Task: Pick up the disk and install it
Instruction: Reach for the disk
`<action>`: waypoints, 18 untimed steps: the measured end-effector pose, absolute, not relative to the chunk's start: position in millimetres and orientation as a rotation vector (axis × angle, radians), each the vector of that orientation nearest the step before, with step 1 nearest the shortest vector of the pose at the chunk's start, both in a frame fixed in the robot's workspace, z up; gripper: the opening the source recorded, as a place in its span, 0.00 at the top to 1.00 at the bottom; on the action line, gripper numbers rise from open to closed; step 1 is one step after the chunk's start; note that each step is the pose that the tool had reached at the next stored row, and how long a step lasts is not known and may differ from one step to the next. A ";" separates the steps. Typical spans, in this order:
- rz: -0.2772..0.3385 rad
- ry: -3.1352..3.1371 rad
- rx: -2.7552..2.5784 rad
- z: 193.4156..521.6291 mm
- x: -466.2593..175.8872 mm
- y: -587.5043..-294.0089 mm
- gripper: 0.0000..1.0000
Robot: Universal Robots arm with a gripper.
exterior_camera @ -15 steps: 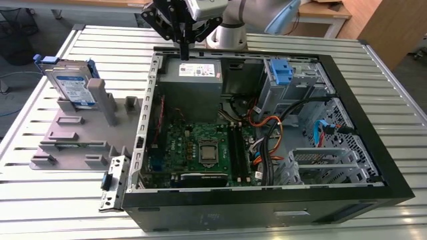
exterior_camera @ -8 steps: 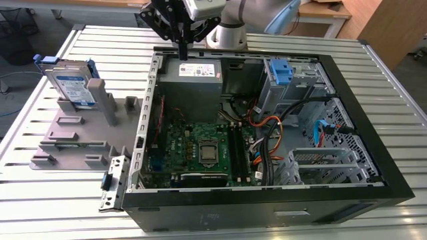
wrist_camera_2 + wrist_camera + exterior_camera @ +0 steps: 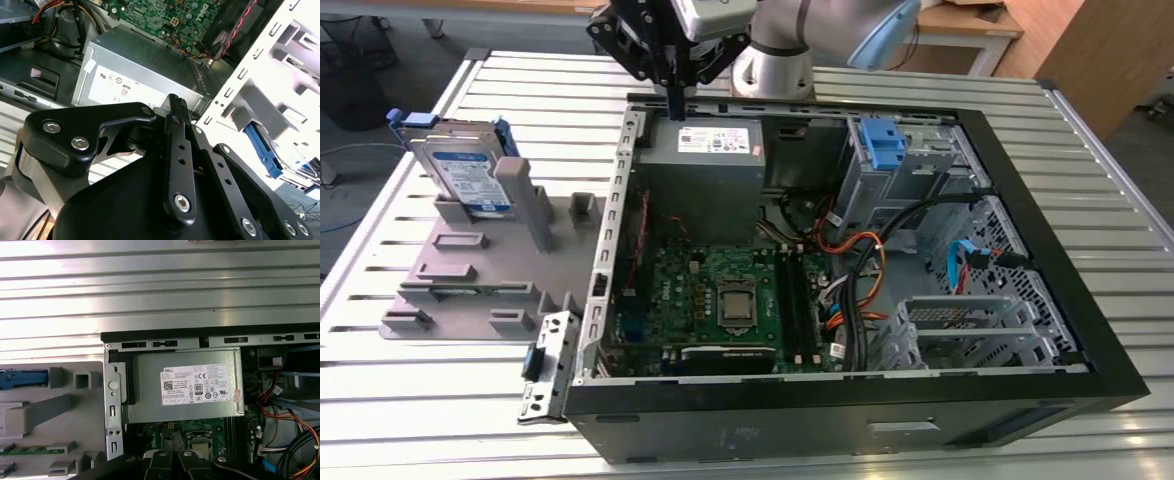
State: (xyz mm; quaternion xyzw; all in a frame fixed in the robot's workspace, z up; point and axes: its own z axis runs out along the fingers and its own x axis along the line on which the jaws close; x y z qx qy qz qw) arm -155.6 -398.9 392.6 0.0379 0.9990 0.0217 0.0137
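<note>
The disk (image 3: 464,170), silver with a blue-and-white label and blue side rails, leans upright in a grey fixture (image 3: 480,275) at the exterior view's left, outside the open computer case (image 3: 1067,250). My gripper (image 3: 676,108) hangs shut and holds nothing. It is just above the back edge of the case, over the grey power-supply box (image 3: 707,140), and well to the right of the disk. In the second wrist view the fingers (image 3: 176,107) press together above the power-supply box (image 3: 135,75). The first wrist view shows the disk's blue rail (image 3: 22,379) on the fixture.
Inside the case lie a green motherboard (image 3: 720,300), cable bundles (image 3: 867,270) and metal drive cages with an upright blue latch (image 3: 881,145). The case stands on a slatted metal table (image 3: 454,400). The grey fixture has several upright posts (image 3: 520,195).
</note>
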 end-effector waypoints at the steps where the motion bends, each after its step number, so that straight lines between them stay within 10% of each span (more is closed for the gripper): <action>1: 0.068 3.111 0.118 392.5 -157.2 -398.9 0.89; 18: 0.068 3.111 0.118 392.3 -167.2 -398.9 0.89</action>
